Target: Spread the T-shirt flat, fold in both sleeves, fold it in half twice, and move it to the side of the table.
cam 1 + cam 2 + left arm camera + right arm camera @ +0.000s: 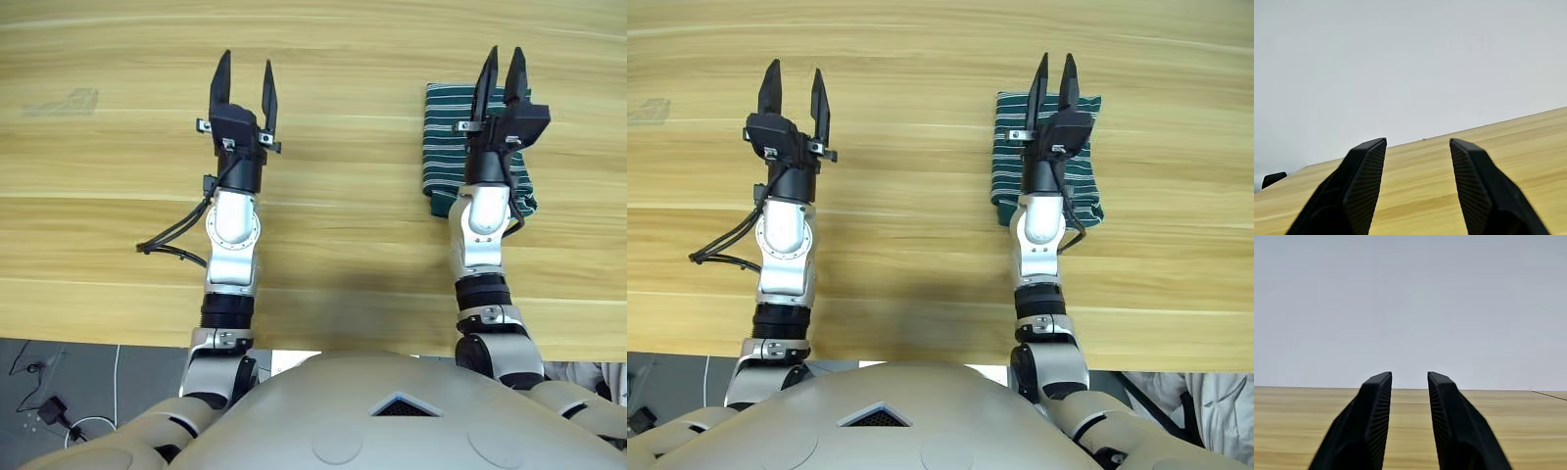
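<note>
The T-shirt is dark green with thin white stripes. It lies folded into a small rectangle on the right part of the wooden table. My right gripper hovers above the folded shirt, fingers pointing to the far edge, open with a narrow gap and nothing between them. My left gripper is held over bare wood left of the middle, open wider and empty. The right wrist view has the right gripper over the tabletop, and the left wrist view has the left gripper likewise.
A faint grey mark sits on the wood at the far left. Black cables hang from my left forearm above the table. The table's near edge runs just in front of my body, with floor and cords below.
</note>
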`<act>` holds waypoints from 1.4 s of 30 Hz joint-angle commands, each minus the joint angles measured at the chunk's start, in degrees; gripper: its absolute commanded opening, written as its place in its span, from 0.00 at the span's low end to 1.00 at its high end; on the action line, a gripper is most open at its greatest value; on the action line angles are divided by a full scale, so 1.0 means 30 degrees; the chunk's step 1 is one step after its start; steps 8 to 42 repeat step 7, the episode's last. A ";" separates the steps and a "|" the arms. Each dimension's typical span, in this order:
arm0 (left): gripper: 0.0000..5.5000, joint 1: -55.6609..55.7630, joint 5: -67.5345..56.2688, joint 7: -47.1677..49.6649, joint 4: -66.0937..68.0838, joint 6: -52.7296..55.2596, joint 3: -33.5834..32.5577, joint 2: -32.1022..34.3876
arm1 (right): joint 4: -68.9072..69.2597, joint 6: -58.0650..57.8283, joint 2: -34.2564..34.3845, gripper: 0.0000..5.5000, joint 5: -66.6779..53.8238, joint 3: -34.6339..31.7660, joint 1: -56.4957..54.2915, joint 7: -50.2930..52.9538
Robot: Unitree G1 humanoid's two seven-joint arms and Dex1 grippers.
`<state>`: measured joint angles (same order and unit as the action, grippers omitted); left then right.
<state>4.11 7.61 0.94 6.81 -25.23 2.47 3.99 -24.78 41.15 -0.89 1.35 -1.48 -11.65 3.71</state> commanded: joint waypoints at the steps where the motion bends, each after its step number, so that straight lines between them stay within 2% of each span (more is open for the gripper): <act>1: 0.44 0.0037 0.0424 0.0445 0.0012 -0.0397 0.0070 -0.0132 | 0.0268 0.0220 0.0007 0.24 0.0332 0.0245 0.0463 -0.0264; 42: 0.44 0.0173 0.0474 0.0485 0.0203 -0.0302 0.0204 -0.0298 | 0.0554 -0.0264 -0.0019 0.24 -0.0031 0.0168 0.0939 -0.0533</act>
